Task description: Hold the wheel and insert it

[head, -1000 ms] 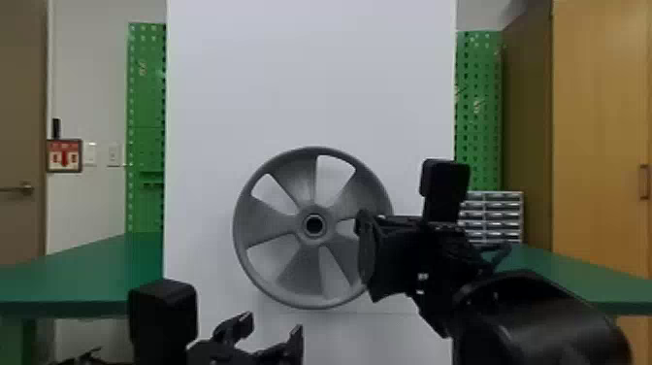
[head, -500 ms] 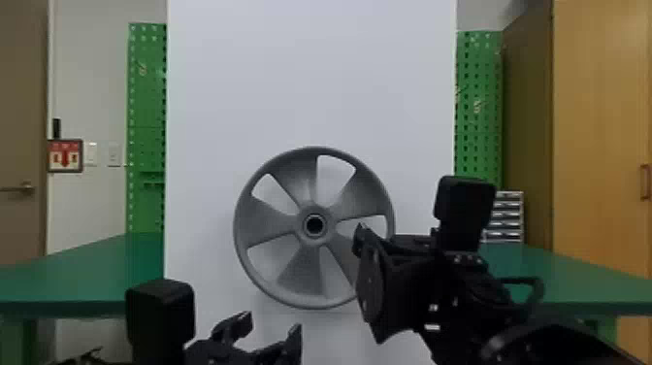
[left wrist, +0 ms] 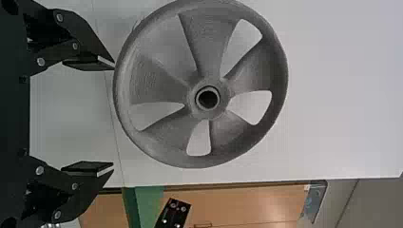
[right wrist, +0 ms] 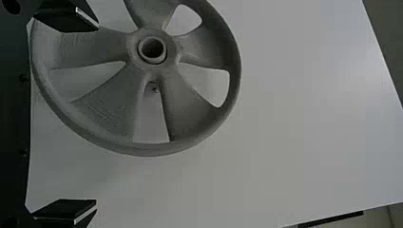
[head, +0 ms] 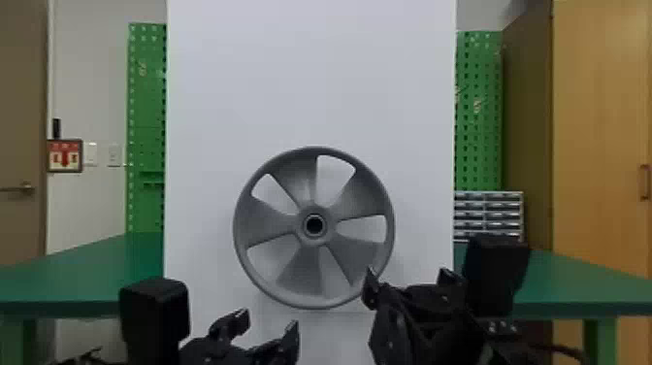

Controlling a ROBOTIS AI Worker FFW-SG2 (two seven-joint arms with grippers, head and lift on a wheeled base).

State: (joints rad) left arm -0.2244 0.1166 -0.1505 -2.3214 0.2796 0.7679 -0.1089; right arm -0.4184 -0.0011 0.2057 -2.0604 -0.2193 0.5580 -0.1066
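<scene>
A: Claw, right-hand: right gripper point(head: 408, 273), one, black, two fingers, set wide, nothing between them. Located by the lower rim on the robot's right; contact with the rim, cannot tell.

B: And its companion?

A: Left gripper point(head: 268, 321), one, also spread and empty. Located below the rim, on the left. Position unchanged.

B: Principal item?

A: Wheel point(head: 267, 221), one, grey, spoked. Upright before the white panel point(head: 310, 73), hub point(head: 314, 240) facing out, in neither gripper's grasp.

B: Alterations?

A: Right gripper: a second ago beside the rim, near hub height; now lower and turned, both fingers in plain sight. Wheel: same place, same spoke angle.

B: Significance?

A: Judged, not seen: the wheel stays up ungripped, so something behind it probably bears it, and insertion looks made or nearly so. Depth of seating: cannot tell.

B: Work outstanding?

A: Probably backing both grippers off, or a straight, even push if the fit proves shallow. Hazard: the right finger nearest the rim could catch it and tilt or drag the wheel outward.
</scene>
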